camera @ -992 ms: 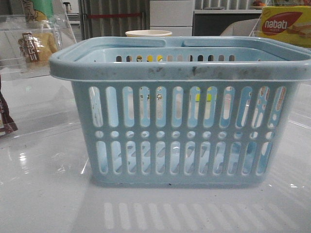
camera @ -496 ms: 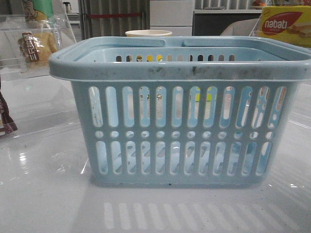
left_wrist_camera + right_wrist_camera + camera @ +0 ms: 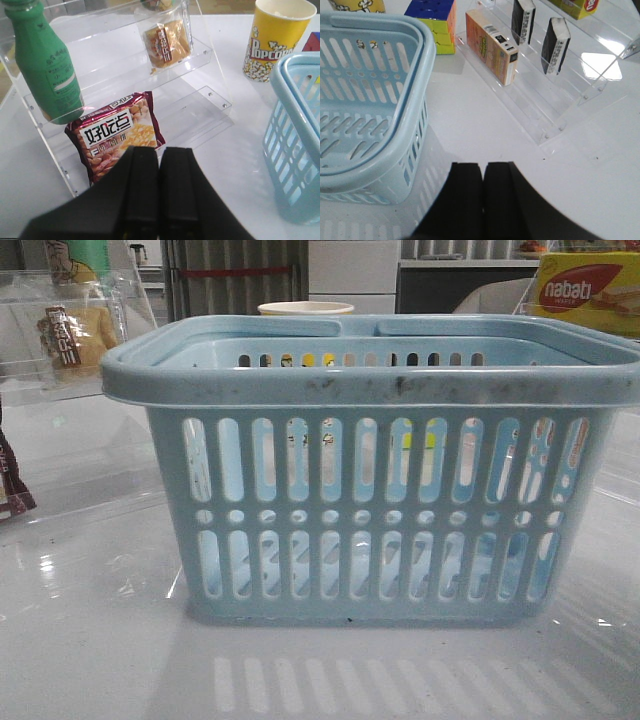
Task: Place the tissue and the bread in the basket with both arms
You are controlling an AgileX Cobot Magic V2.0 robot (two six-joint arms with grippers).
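Trouble looks most likely at the clear stepped racks: the bread [image 3: 166,42] sits on an upper step of the left rack [image 3: 210,95], at about ten o'clock from the basket [image 3: 370,510] in the front view, and the left gripper [image 3: 159,190] would, I judge, have to reach over the maroon snack bag [image 3: 117,132] and past the green bottle [image 3: 45,60], either of which could be knocked off. The left fingers [image 3: 142,190] are pressed together on nothing, so they must part first or they will only shove the wrapper. On the right, two dark tissue packs [image 3: 556,45] stand upright on the right rack [image 3: 580,90], at about two o'clock from the basket; the right gripper [image 3: 482,195], likewise pressed together and empty, might tip one pack over or bump the orange carton [image 3: 490,47]. Count: one basket, holding nothing I can see, one bread, two tissue packs, one snack bag, one bottle, one popcorn cup [image 3: 275,40], one puzzle cube [image 3: 434,22], one nabati box [image 3: 588,290], all on the white tabletop [image 3: 90,640].
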